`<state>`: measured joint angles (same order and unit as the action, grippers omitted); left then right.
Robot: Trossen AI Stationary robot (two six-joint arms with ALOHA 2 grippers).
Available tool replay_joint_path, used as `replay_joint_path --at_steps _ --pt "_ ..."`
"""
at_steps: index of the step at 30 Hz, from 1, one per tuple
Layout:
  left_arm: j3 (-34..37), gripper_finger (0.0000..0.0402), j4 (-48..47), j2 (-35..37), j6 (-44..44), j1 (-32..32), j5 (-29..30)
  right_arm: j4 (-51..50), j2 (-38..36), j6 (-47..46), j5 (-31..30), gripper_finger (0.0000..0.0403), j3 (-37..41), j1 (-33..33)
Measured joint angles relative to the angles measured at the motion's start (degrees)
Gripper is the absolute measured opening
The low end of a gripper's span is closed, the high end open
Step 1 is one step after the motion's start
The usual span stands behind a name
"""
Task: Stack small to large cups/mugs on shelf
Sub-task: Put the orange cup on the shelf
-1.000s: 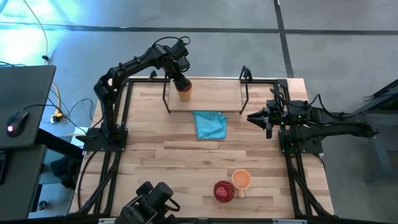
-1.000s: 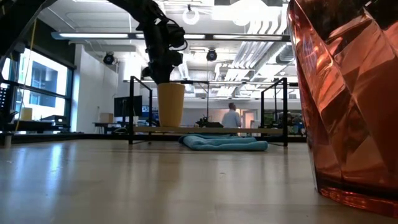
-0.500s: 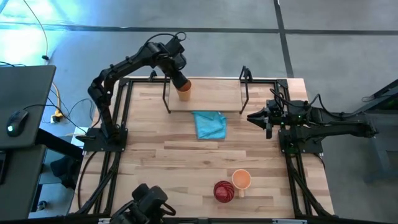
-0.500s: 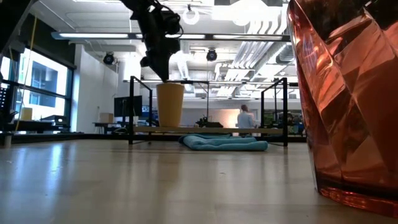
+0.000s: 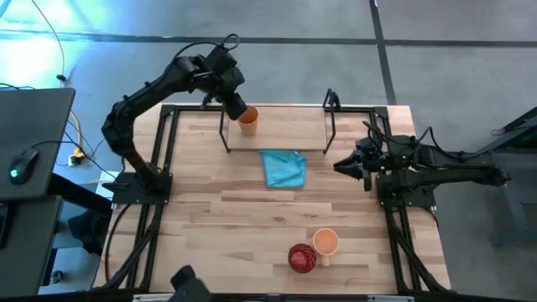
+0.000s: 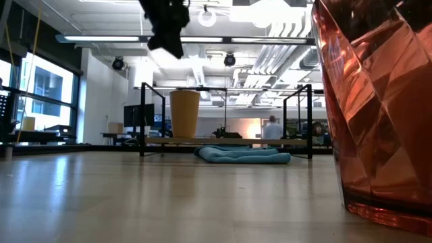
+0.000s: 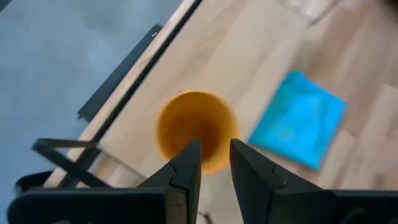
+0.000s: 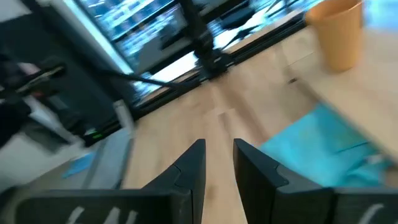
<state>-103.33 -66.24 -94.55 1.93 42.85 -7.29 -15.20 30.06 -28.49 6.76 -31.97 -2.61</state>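
The mustard-tan tumbler [image 5: 248, 122] stands upright on its base at the left end of the shelf [image 5: 289, 134]; it also shows in the low view [image 6: 185, 113]. My left gripper [image 5: 236, 108] hangs above it and clear of it [image 6: 166, 39], its fingers a narrow gap apart [image 7: 214, 149] over the tumbler's mouth [image 7: 196, 124]. The dark red ribbed cup [image 5: 303, 257] and the orange mug [image 5: 325, 242] stand side by side near the table's front edge. My right gripper [image 5: 340, 161] waits at the table's right, a narrow gap between its fingers [image 8: 217, 149], empty.
A blue cloth [image 5: 283, 168] lies crumpled on the table just in front of the shelf. The shelf's black wire posts [image 5: 329, 117] stand at both ends. The red cup fills the low view's right side [image 6: 378, 108]. A person [image 6: 273, 128] shows far off in the room.
My left gripper has risen from the tumbler's rim and still hangs above it, leaving the tumbler upright on the shelf. The person in the room has walked to the right.
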Motion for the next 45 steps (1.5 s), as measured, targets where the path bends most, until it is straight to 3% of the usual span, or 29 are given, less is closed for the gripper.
replay_joint_path --at_steps 4,10,18,26,36,45 --pt "0.0 0.0074 0.0 2.6 -2.4 -4.9 -3.9 -0.5 0.0 -2.8 5.2 0.0071 0.0 0.0" --pt "0.0 0.0074 -0.2 3.3 -6.5 -16.5 -6.1 -2.3 0.4 -3.5 6.3 0.0071 0.0 0.0" --pt "0.0 0.0074 1.1 1.5 -14.2 -33.6 1.1 -2.6 0.6 0.3 6.7 0.0071 0.0 0.0" --pt "0.0 0.0074 7.6 -1.0 -23.8 -45.7 7.0 -2.6 0.9 1.7 10.4 0.0071 0.0 0.0" --pt "0.0 0.0074 13.1 -8.3 -33.6 -55.2 12.8 -3.0 2.9 3.0 10.2 0.0071 0.0 0.0" --pt "0.0 0.0074 22.6 -14.7 -37.1 -59.1 12.5 -3.4 4.2 1.8 10.4 0.0071 0.0 0.6"
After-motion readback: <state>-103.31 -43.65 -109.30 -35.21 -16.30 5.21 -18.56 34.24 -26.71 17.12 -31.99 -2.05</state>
